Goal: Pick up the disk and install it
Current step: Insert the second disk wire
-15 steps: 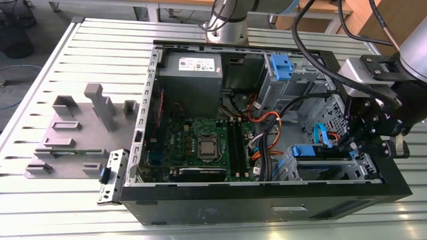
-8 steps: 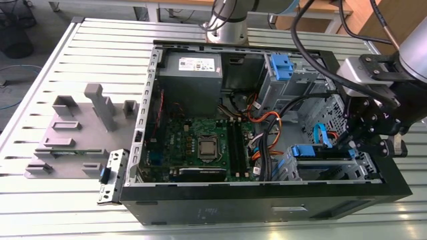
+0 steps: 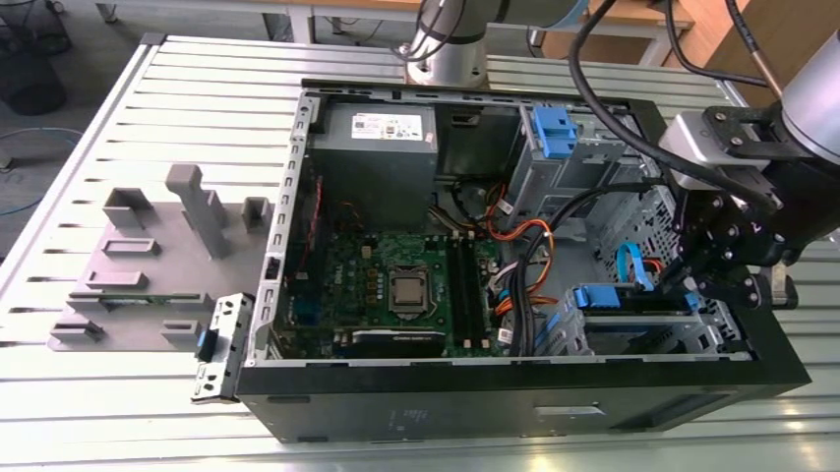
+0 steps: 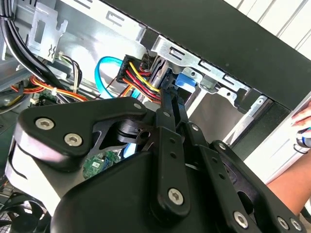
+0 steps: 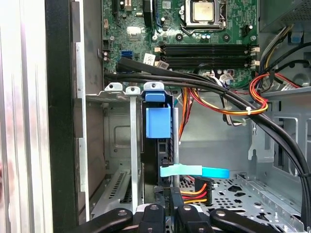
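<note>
Disk (image 5: 156, 160) standing on edge in the metal drive cage (image 5: 119, 145) at the front corner of the open computer case (image 3: 525, 408), blue carrier tab (image 5: 158, 121) facing the motherboard (image 5: 194, 36). In the exterior view, same blue tab (image 3: 607, 295) just above the cage slot, on the exterior view's right side of the case. Disk already inside the cage, not lying loose on the table.

Gripper (image 5: 169, 209) right at the disk's near end, beside a plug of red, yellow and black wires (image 5: 197, 191) and a light-blue flat cable (image 5: 194, 171). Fingers together; whether clamped on the disk: cannot tell. In the second wrist view, gripper (image 4: 170, 88) reaching down to the blue tab under the case's black rim. In the exterior view, gripper (image 3: 686, 285) lowered into the case over the cage.

Black cable bundle (image 5: 204, 85) running across above the cage. Grey power supply (image 3: 381, 147) at the far end of the case. A person's hand (image 4: 303, 119) just outside the case wall. Grey fixture block (image 3: 145, 265) on the slatted table (image 3: 79, 393), well apart, on the exterior view's left.
</note>
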